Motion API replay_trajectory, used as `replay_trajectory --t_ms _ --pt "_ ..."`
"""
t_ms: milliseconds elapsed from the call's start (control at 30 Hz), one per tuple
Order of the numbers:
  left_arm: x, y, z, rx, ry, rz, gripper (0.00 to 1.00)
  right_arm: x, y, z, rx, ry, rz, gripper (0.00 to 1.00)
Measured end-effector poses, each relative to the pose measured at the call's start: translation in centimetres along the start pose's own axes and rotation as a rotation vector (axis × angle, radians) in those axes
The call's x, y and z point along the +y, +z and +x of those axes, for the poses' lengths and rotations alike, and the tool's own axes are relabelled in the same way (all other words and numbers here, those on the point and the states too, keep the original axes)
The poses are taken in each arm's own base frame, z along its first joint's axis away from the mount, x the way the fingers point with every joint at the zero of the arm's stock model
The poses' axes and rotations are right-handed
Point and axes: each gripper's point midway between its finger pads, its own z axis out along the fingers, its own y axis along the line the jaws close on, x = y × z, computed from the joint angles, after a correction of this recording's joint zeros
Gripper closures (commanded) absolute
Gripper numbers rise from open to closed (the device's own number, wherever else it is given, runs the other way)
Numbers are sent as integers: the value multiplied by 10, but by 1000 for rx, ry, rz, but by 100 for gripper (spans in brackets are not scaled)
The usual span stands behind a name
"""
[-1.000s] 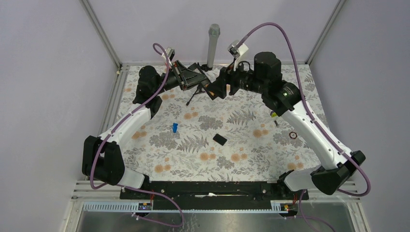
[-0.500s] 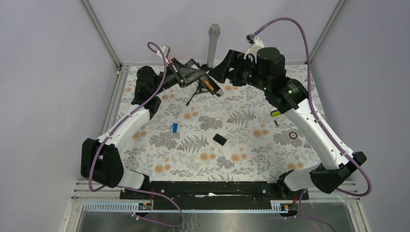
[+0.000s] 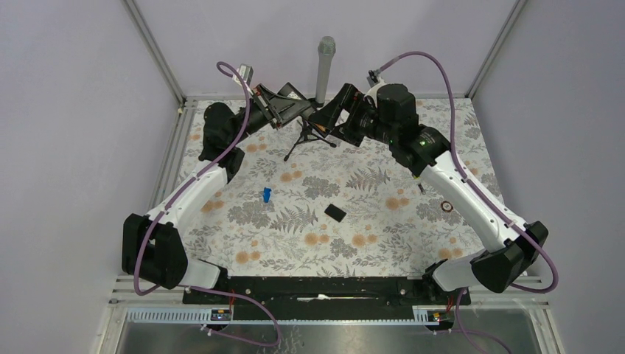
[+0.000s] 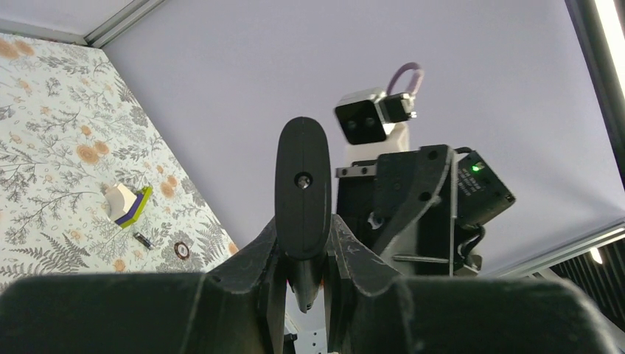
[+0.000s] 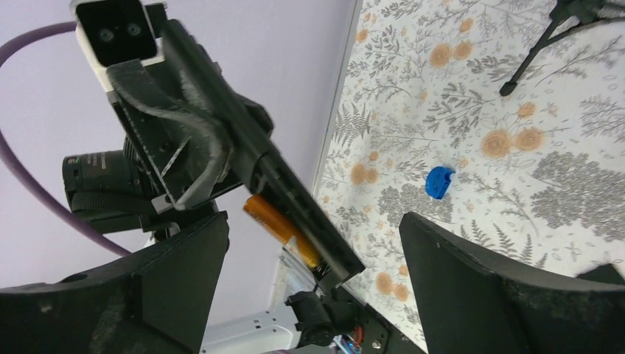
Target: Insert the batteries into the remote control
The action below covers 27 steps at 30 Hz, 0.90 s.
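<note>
Floral tabletop [image 3: 368, 221]; battery [image 5: 282, 225] in remote control [image 5: 296, 193], right-wrist and top views

No text, label, brand or number can be read in any view. The orange battery [image 5: 280, 227] seated in the remote control [image 5: 291, 188] is too blurred for any marking to be made out.
</note>
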Motion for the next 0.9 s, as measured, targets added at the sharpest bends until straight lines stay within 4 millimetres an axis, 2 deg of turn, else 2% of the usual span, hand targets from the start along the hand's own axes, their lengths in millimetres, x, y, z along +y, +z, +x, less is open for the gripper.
replay_trajectory --t_ms 200,400,667,900 --pt "-3 0 0 -5 5 18 100 -3 11 6 0 84 -30 10" --pt "-4 -1 0 -6 10 24 100 14 12 -5 -37 112 -101 11" --pt "-4 -3 1 -7 10 27 100 16 19 -3 -21 148 -124 33" --pt "-4 -3 1 -7 7 28 100 10 24 -1 -9 166 -112 44"
